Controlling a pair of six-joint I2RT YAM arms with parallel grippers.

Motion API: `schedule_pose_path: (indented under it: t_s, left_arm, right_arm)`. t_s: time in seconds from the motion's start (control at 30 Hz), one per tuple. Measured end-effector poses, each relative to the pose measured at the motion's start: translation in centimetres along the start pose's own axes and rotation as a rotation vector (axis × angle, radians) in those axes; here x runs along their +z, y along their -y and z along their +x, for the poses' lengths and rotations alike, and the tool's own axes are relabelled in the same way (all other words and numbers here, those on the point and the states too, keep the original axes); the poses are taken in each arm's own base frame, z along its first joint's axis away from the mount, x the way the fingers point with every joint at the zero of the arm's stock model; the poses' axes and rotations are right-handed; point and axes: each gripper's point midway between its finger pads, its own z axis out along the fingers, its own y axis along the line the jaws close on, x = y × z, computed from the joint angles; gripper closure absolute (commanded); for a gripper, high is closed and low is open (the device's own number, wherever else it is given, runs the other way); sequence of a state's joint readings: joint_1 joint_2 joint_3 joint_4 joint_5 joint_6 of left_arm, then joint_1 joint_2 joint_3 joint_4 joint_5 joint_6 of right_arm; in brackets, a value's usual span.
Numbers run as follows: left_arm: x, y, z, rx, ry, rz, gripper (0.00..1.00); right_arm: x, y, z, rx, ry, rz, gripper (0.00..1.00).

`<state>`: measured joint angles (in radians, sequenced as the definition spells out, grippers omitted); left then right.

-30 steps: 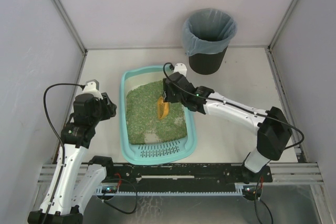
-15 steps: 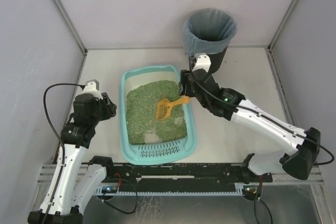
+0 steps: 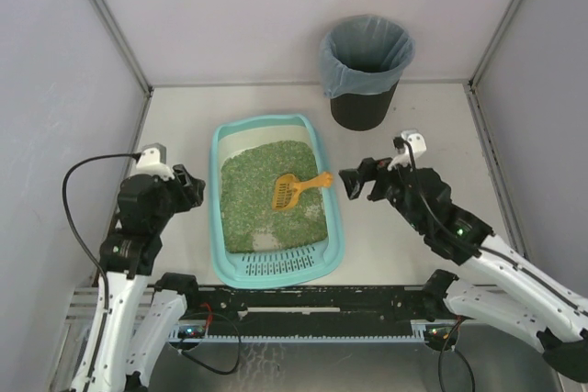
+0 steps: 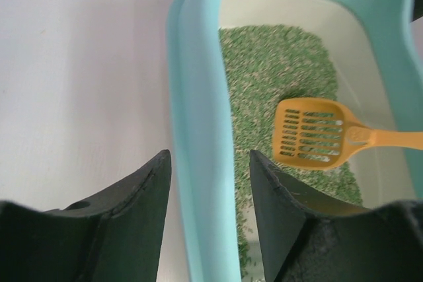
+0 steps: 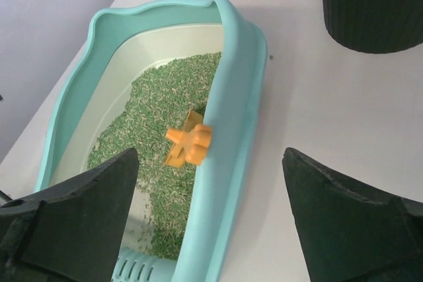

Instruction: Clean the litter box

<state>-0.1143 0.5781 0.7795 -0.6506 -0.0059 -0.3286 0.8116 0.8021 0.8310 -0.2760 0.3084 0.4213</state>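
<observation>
Off-white flat counter (image 3: 423,135) carried two items. Large light-teal rectangular plastic litter box (image 3: 276,269) sat left of centre, slotted grate end nearest the arm bases. Black round bin (image 3: 364,109) with grey-blue bag stood at the far edge, clear of the box's far right corner.

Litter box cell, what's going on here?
Neither arm holds anything. The orange scoop lies in the litter box, head on the green litter, handle propped on the right rim. The right gripper is open just right of the box, facing the handle; the left gripper is open at the left rim. The bagged bin stands behind.
</observation>
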Motion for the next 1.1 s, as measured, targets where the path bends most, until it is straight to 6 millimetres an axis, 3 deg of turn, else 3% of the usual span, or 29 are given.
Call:
schedule_pose_path:
  t_s: [0.1,0.23,0.53,0.8,1.1]
  left_arm:
    - [-1.0,0.8,-0.7,0.001,0.059,0.055,0.35]
    - [-2.1,1.8,-1.7,0.007,0.122,0.115,0.27]
    - [-3.7,1.9,-2.1,0.011,0.185,0.132,0.05]
    - [-4.5,0.1,-1.8,-0.020,0.206,0.040,0.00]
    - [-4.7,-0.5,-1.5,-0.036,0.215,0.013,0.00]
  right_arm:
    - [-1.2,0.9,1.1,0.003,0.027,-0.020,0.01]
    - [-2.9,1.9,2.1,0.015,0.057,-0.032,0.00]
    - [-7.3,4.7,1.7,0.124,0.135,0.027,0.00]
    - [-9.0,8.1,4.1,0.139,0.082,0.172,0.00]
    - [-11.4,9.6,3.3,0.185,0.165,0.188,0.00]
